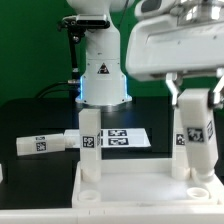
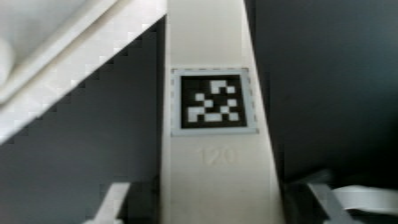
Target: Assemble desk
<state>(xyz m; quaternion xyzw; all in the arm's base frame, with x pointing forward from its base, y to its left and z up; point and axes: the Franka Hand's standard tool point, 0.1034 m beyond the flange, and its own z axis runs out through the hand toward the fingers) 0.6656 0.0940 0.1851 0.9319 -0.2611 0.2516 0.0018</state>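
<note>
Seating the leg (image 1: 195,135) at the exterior view's right into the corner socket (image 1: 198,186) of the tabletop (image 1: 135,196) likely needs a centred grip: the claw (image 2: 222,200) holds it, fingers (image 2: 116,200) closed on both sides, so keep hold and bring it upright.

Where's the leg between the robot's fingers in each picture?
Exterior view: the leg is held tilted at the tabletop's corner on the exterior view's right, under the gripper.
Wrist view: the leg runs through the middle of the picture, between the fingertips.
Shared landmark: the leg's black-and-white tag, also in the wrist view.
</note>
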